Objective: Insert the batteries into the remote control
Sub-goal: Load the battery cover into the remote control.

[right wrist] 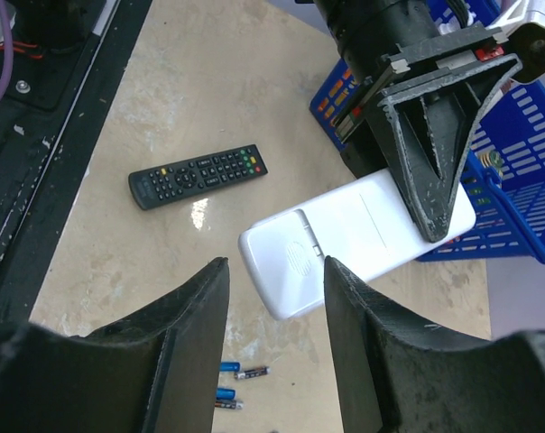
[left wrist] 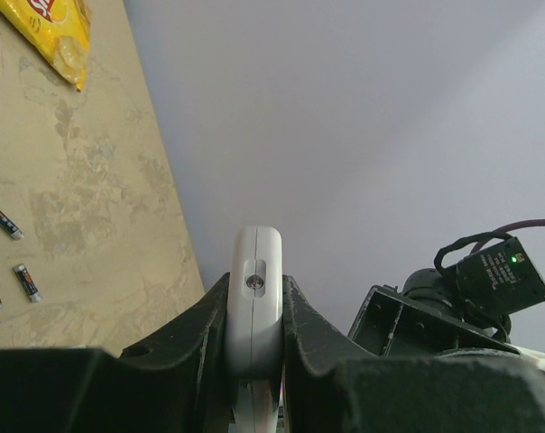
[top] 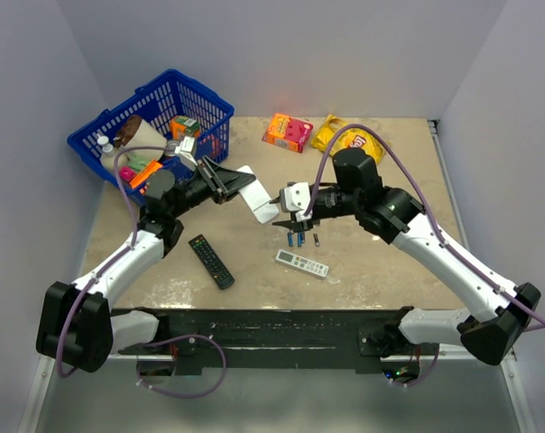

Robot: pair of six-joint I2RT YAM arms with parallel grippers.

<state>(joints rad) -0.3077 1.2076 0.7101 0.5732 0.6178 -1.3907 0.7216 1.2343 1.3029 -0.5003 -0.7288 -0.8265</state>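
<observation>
My left gripper is shut on the white remote control and holds it in the air by one end. In the left wrist view the remote control stands edge-on, clamped in the left gripper. The right wrist view shows its plain white back, with the battery cover's ridged patch at the free end. My right gripper hovers over that free end, jaws apart and holding nothing. Below it, several batteries lie loose on the table; they also show as batteries from above.
A long black remote and a slim white remote lie on the table in front. A blue basket of groceries stands at the back left. An orange box and a yellow snack bag lie at the back.
</observation>
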